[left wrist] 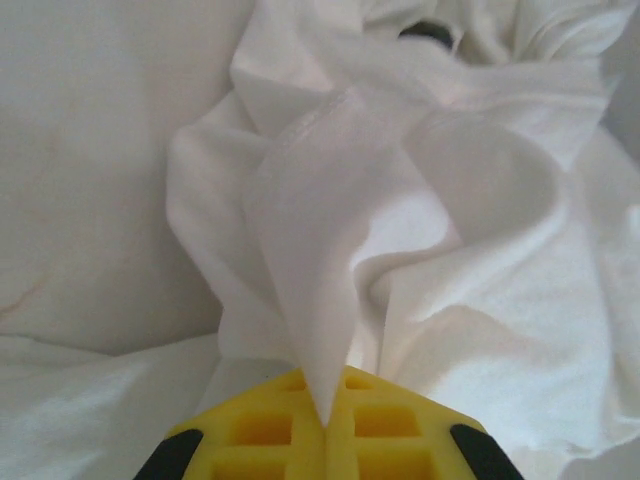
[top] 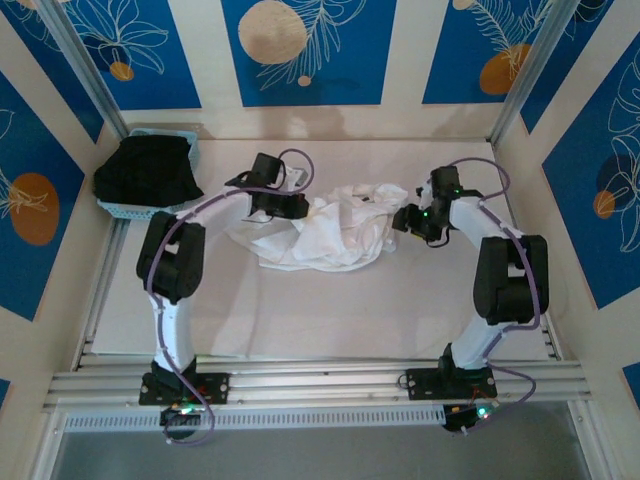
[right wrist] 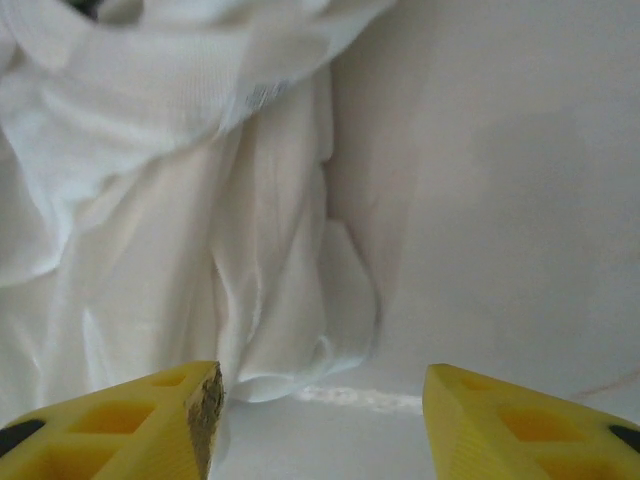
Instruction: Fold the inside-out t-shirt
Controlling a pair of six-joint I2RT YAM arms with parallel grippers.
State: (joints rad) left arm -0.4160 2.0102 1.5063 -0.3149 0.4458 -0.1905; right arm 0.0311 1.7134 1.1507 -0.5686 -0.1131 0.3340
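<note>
The inside-out t-shirt (top: 335, 232) lies crumpled in a white heap on the table between the two arms, with small dark marks near its top. My left gripper (top: 298, 207) sits at the heap's left side, shut on a pinched fold of the t-shirt (left wrist: 330, 300) that rises in a cone from its yellow fingers (left wrist: 390, 425). At the heap's right edge my right gripper (top: 402, 222) stands open. Its yellow fingertips (right wrist: 190, 410) are spread apart over the bare table, with the t-shirt's edge (right wrist: 290, 340) just ahead of them and nothing between them.
A light blue basket (top: 196, 150) with a black garment (top: 148, 170) stands at the back left corner. The white table surface (top: 330, 310) stretches toward the near aluminium rail (top: 320, 385). Side walls close in on both sides.
</note>
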